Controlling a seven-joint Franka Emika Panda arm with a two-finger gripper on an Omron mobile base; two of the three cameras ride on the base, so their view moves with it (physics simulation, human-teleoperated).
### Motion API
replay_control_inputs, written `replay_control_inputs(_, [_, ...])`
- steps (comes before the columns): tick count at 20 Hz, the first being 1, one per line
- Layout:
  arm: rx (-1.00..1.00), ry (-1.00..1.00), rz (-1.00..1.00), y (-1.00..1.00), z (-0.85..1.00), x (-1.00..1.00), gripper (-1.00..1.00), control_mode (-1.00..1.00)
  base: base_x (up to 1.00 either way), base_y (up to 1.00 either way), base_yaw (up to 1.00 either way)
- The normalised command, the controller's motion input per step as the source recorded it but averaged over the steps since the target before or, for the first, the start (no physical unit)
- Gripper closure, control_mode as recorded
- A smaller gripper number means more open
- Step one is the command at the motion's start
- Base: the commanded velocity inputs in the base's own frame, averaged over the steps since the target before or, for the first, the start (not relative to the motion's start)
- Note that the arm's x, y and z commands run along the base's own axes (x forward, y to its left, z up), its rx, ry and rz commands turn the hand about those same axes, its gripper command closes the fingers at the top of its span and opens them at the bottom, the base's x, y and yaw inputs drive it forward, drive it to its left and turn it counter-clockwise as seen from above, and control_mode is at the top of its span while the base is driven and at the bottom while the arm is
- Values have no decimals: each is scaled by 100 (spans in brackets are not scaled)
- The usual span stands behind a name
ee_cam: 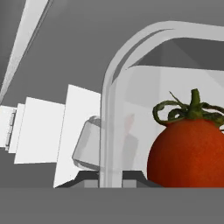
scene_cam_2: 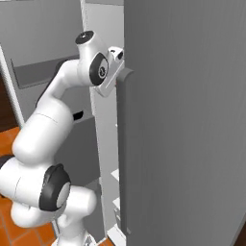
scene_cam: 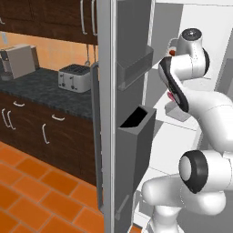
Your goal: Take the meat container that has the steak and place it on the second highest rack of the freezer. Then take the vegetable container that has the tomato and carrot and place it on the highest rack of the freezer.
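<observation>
While I watch from the left base camera, the arm (scene_cam: pixel 200 104) reaches up and forward into the open freezer (scene_cam: pixel 164 27), its hand end lost behind its own upper joint. The freezer door (scene_cam: pixel 132 113) stands swung out toward me, with two grey angular bins (scene_cam: pixel 136 132) on its inner face, one above the other. Just beyond the arm's forearm I can make out a pale tub (scene_cam: pixel 178 111) sitting on a shelf inside, with a sliver of pink-red showing at the arm's edge; I cannot tell what that sliver is.

From the right base camera, the arm (scene_cam_2: pixel 62 110) bends up past the other grey door (scene_cam_2: pixel 187 120), and the wrist disappears behind that door's edge into the white interior.

In the hand camera, the vegetable container (ee_cam: pixel 113 131) sits right up against the lens: its clear rounded rim arcs across the view, and the tomato (ee_cam: pixel 188 153) rests inside it at lower right, glossy red with a green stem and calyx on top. The dark fingertips (ee_cam: pixel 131 177) show at the bottom, either side of the container's clear wall, so the gripper (ee_cam: pixel 109 178) looks closed onto that rim, though I cannot see the contact itself clearly. Behind the container lie white inner walls and a pale stepped panel to the left. I cannot see the carrot or the steak well enough to place them.
</observation>
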Motion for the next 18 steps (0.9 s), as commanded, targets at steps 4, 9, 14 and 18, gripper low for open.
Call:
replay_control_inputs(4, [0, 0, 0, -25, 11, 45, 100, -100, 0, 0, 0])
replay_control_inputs(9, [0, 0, 0, -25, 15, 46, 100, -100, 0, 0, 0])
replay_control_inputs(14, [0, 0, 0, -12, 2, 54, 100, -100, 0, 0, 0])
replay_control_inputs(18, [0, 0, 0, -9, -14, 26, 100, -100, 0, 0, 0])
